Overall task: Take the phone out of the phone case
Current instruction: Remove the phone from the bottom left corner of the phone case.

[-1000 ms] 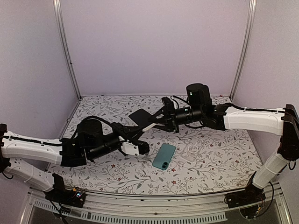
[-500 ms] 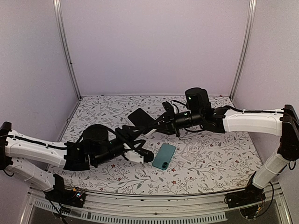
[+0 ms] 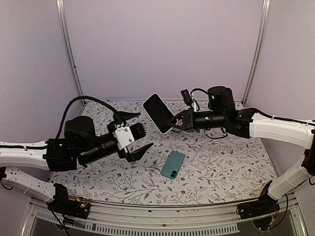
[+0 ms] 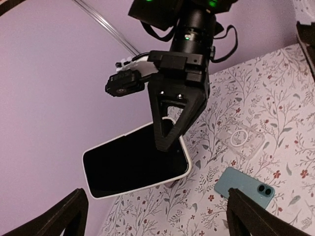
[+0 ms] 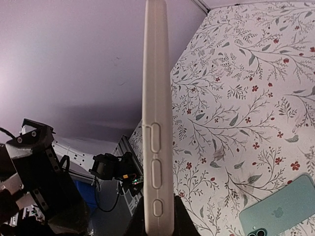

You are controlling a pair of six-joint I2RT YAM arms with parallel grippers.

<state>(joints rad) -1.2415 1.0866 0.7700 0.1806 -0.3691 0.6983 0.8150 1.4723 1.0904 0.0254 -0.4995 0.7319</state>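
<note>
1. Top external view: the right pincer (image 3: 174, 121) was clamped on the rim of a white-edged phone case (image 3: 157, 111). It held the case aloft above the floral tabletop (image 3: 231, 172), dark face turned toward the left arm.
2. No view showed whether that dark face was a phone's screen or the bare inside of the case.
3. The left pincer (image 3: 145, 130) stood wide apart and gripped nothing. It sat just left of the raised case and clear of it.
4. A teal phone (image 3: 173, 164) lay back-up on the tabletop, below and between the two pincers and apart from both. The right wrist view cut it off at the frame's bottom corner, and one dark finger overlapped its lower edge in the left wrist view.
5. A clear, ring-marked piece (image 3: 202, 158) lay just right of the teal phone, too faint against the pattern to identify.
6. The right wrist view showed the case edge-on and upright, with three raised button covers along its side. That pincer's own fingers were only dark slivers at the bottom edge.
</note>
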